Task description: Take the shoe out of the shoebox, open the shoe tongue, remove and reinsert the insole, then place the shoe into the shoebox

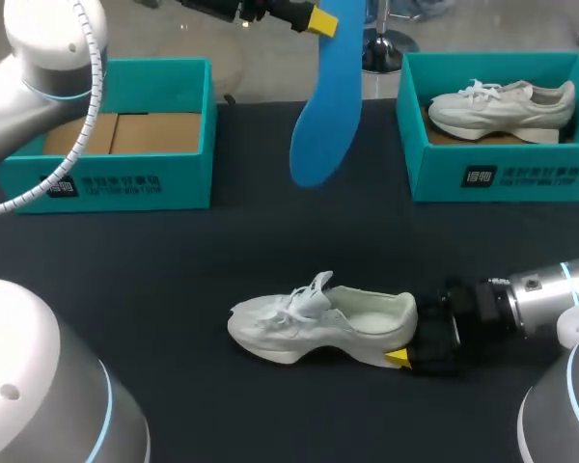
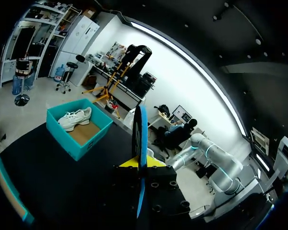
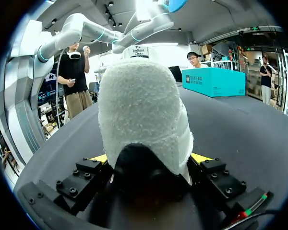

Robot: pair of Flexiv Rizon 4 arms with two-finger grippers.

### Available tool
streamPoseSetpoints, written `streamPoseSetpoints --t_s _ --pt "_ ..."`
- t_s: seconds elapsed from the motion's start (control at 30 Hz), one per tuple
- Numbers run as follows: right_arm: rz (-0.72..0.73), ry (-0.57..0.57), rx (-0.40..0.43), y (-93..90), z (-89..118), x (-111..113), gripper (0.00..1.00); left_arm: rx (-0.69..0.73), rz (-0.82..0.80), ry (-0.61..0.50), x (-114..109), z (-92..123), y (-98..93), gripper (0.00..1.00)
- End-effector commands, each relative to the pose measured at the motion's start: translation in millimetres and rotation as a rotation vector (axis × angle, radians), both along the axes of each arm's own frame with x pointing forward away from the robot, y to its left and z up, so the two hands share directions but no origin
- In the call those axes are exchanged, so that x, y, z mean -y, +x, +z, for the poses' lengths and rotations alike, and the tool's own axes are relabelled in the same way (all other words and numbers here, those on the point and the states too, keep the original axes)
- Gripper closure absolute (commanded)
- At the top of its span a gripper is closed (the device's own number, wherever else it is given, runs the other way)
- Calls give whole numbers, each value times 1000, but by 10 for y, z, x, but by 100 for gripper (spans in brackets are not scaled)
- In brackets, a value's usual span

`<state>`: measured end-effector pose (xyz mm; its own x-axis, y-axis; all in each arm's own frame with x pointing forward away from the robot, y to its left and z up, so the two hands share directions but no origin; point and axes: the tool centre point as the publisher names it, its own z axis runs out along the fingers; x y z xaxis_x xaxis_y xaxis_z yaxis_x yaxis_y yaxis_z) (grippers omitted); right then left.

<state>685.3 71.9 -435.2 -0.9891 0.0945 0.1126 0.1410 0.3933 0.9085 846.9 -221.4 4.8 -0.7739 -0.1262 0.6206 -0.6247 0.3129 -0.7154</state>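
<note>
A white shoe (image 1: 318, 318) lies on its sole on the dark table, toe toward the left. My right gripper (image 1: 412, 338) grips its heel from behind, a finger on each side. In the right wrist view the padded heel (image 3: 141, 110) fills the space between the fingers of that gripper (image 3: 151, 160). High above the table's far side, my left gripper (image 1: 320, 19) is shut on the top of a blue insole (image 1: 320, 116), which hangs down freely. The left wrist view shows the insole (image 2: 141, 129) edge-on between that gripper's (image 2: 140, 163) yellow tips.
A teal shoebox (image 1: 125, 178) at the far left holds only cardboard. A second teal shoebox (image 1: 502, 174) at the far right holds another white shoe (image 1: 502, 106). Bare dark tabletop (image 1: 174, 251) lies between the boxes and the shoe.
</note>
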Motion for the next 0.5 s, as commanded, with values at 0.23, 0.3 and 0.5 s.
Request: streamPoseSetpoints --t_s 0.23,0.3,0.5 --pt "-1 -3 -2 -22 -77 -1 100 -38 -6 -143 -242 34 412 100" --pt "-1 -3 -2 -22 -77 -1 100 -44 -1 -161 -283 49 478 100" --pt "-1 -3 -2 -22 -77 -1 100 -51 43 -197 -358 101 630 100"
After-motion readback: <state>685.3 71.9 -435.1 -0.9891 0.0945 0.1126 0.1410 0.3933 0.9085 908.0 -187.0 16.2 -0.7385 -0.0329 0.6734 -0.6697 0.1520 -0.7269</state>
